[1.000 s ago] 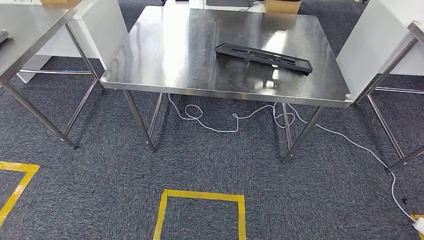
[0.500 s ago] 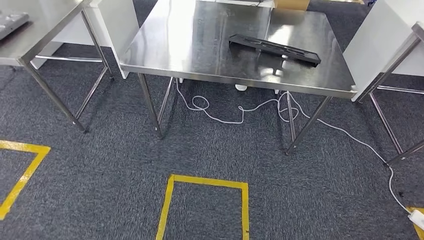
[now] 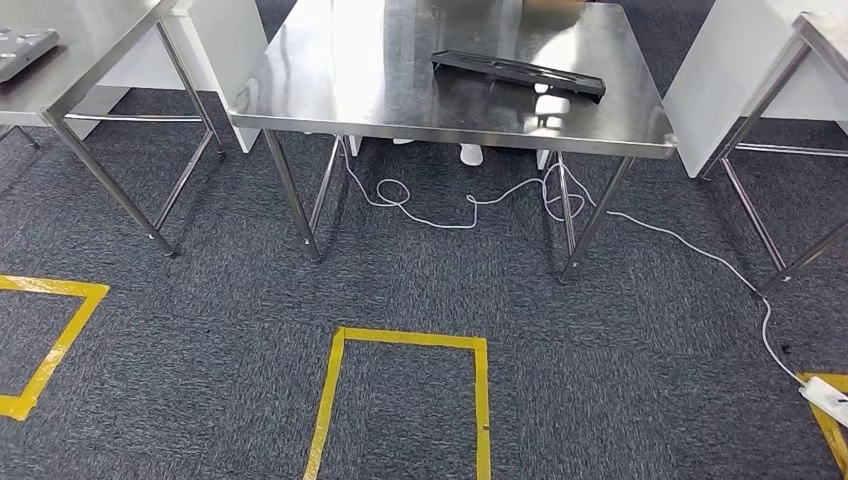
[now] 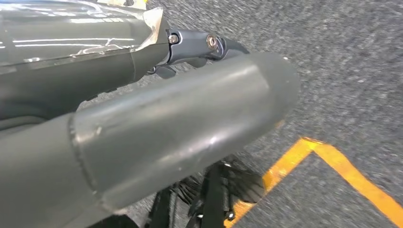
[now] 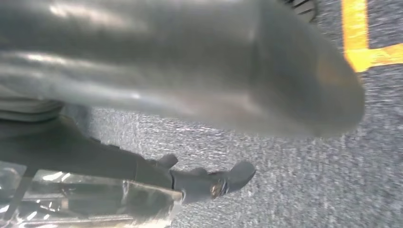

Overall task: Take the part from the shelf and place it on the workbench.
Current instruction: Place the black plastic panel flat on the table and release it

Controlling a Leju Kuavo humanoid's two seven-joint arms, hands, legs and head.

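The part [image 3: 518, 74], a long flat black tray with slots, lies on the steel workbench [image 3: 340, 95] toward its far right side. Nothing touches it. My left hand [image 4: 180, 118] hangs over the grey carpet, its thick thumb in front and its darker fingers [image 4: 204, 45] stretched out behind, holding nothing. My right hand [image 5: 190, 95] hangs the same way over the carpet, its fingers [image 5: 209, 183] straight and empty. Both hands are far from the workbench.
A second steel table [image 3: 90, 60] stands at the left with a grey object [image 3: 22, 50] on it; a third table's legs [image 3: 760, 210] are at the right. A white cable [image 3: 470, 215] runs under the workbench to a power strip [image 3: 825, 392]. Yellow tape squares [image 3: 405, 345] mark the carpet.
The whole picture has shifted: the camera has moved, and the workbench now sits higher and farther off, with more carpet in front. The part lies where it did on the bench.
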